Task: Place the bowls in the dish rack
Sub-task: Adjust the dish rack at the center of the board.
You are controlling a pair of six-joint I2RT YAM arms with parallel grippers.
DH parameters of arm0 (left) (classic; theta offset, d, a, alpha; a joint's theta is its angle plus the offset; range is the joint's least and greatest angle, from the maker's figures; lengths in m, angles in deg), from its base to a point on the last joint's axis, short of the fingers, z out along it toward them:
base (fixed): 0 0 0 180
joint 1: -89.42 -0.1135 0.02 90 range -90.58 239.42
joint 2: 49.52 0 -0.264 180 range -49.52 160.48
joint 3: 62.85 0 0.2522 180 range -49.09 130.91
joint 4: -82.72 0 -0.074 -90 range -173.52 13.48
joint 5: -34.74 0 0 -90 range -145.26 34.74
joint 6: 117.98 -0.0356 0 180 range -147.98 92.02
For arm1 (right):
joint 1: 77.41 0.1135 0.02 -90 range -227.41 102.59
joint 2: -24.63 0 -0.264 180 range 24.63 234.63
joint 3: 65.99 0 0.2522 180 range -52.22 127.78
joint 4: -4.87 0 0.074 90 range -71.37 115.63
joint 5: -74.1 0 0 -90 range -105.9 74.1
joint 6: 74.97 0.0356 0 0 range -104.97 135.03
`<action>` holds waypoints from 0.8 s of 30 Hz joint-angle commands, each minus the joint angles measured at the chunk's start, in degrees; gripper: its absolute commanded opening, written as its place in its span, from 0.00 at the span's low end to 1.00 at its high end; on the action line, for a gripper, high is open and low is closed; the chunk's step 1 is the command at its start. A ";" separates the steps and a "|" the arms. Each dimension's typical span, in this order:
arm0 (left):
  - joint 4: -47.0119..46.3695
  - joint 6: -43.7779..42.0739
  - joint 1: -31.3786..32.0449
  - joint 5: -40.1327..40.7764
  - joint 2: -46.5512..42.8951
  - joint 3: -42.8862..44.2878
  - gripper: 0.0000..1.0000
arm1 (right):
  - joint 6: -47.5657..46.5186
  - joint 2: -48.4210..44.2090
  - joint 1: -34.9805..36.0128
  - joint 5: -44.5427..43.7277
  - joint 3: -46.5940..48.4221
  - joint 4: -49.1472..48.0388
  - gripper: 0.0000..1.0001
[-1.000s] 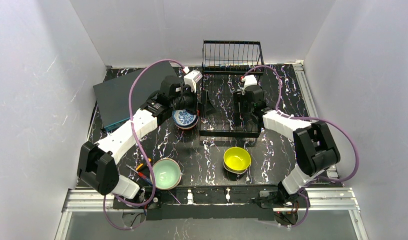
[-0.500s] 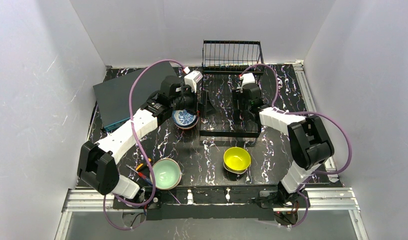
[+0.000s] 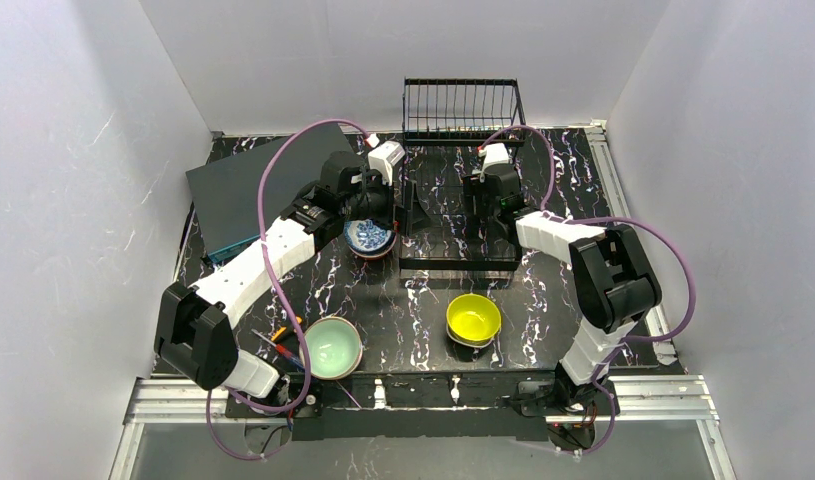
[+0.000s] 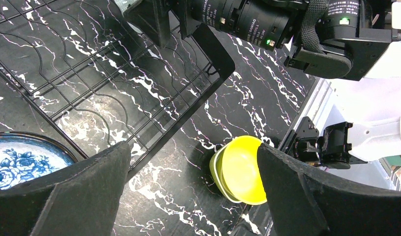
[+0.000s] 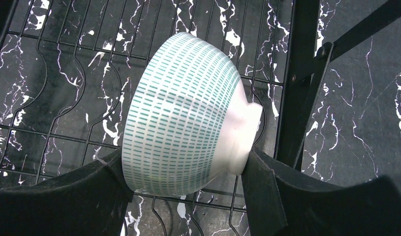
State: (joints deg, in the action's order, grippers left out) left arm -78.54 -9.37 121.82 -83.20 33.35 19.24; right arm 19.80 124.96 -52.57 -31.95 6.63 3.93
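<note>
Four bowls show, though not all in full. From above, the white, green-dashed bowl (image 5: 181,108) is hidden under the right wrist, but the wrist camera shows the right gripper (image 5: 183,169) clamped on it, tipped on its side over the dish rack (image 3: 453,264) base wires. Just left of the rack, the blue-and-white patterned bowl (image 3: 371,238) is partly covered by the left gripper (image 4: 193,172), its jaws wide apart and empty. Nearer than the rack sit the yellow bowl (image 3: 473,318) and mint-green bowl (image 3: 332,346). The tabletop (image 3: 413,310) is black with white veins, and the walls (image 3: 83,150) are plain white.
</note>
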 commanded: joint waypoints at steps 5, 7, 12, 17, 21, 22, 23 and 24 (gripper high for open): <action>0.43 -0.72 -0.06 -1.16 -1.13 1.97 0.98 | 1.29 0.74 -0.13 4.98 3.05 -2.43 0.18; 0.48 -0.70 -0.06 -0.98 -1.15 1.96 0.98 | 0.98 0.57 -0.14 5.37 3.14 -1.96 0.30; 0.48 -0.73 -0.06 -0.97 -1.03 1.92 0.98 | 0.63 -0.13 -0.16 5.30 4.22 0.24 0.54; 0.39 -0.70 -0.05 -1.30 -0.83 2.06 0.98 | 0.82 -1.05 -0.47 4.16 5.40 2.77 0.79; 0.55 -0.79 -0.06 -0.93 -0.91 2.06 0.98 | 1.55 -2.19 -0.58 2.92 5.42 4.02 0.89; 0.66 -0.80 -0.06 -0.89 -0.91 2.05 0.98 | 1.60 -2.49 -0.55 2.62 5.28 4.17 0.91; 0.73 -0.92 -0.06 -0.88 -0.91 2.04 0.98 | 1.75 -2.77 -0.58 2.27 5.23 4.30 0.93; 0.71 -0.94 -0.06 -0.84 -0.88 2.03 0.98 | 1.81 -2.99 -0.55 2.10 5.22 4.47 0.94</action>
State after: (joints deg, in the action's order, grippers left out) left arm -78.52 -9.39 121.82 -83.33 33.35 19.24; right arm 20.72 125.16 -53.00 -29.35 9.29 8.34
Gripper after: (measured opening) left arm 0.980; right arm 0.921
